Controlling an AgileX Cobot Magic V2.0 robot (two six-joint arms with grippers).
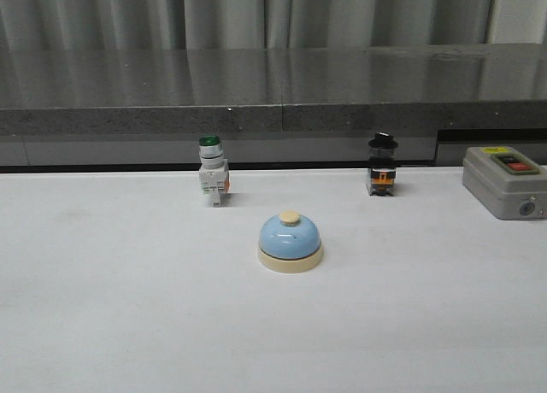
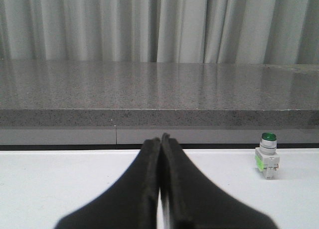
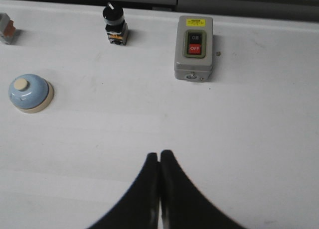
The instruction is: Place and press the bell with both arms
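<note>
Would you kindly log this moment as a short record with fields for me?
bell: light-blue dome, upright on the white table, nothing touching it
left hand: shut, empty
right hand: shut, empty
behind bell: green-capped push-button, black selector switch
far right: grey switch box

Three views over one white desk (image 1: pixel 128 325).
Front camera faces forward; left wrist sits low, looking level at the curtain (image 2: pixel 149 25); right wrist looks steeply down. Front and right wrist share the bell (image 1: pixel 291 242).
</note>
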